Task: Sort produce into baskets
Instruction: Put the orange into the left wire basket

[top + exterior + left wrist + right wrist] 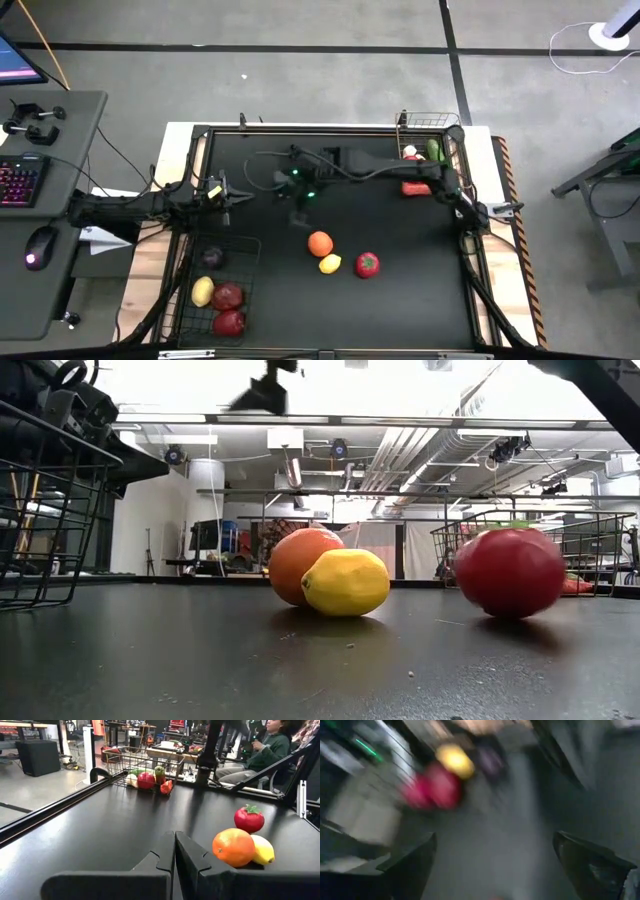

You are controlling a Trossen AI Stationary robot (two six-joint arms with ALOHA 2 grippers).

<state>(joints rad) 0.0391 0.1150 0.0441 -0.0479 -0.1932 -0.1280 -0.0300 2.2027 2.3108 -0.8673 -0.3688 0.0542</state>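
An orange (319, 243), a lemon (329, 264) and a red round fruit (367, 264) lie on the black table mid-way. The orange and the lemon touch in the low view (335, 582). The dark wire basket (245, 250) at the near left holds a yellow, a purple and two red pieces. The lighter basket (440, 122) at the far right holds a green cucumber (433, 151) and other pieces. My left gripper (174, 851) is shut and empty, low over the table at the left (238, 194). My right gripper (495, 845) is open and empty, above the table's middle (298, 212).
A red-orange piece (415, 187) shows beside my right arm near the lighter basket; whether it lies inside the basket, I cannot tell. My right arm (400, 170) stretches across the table's far half. A person (270, 745) sits beyond the table's right edge.
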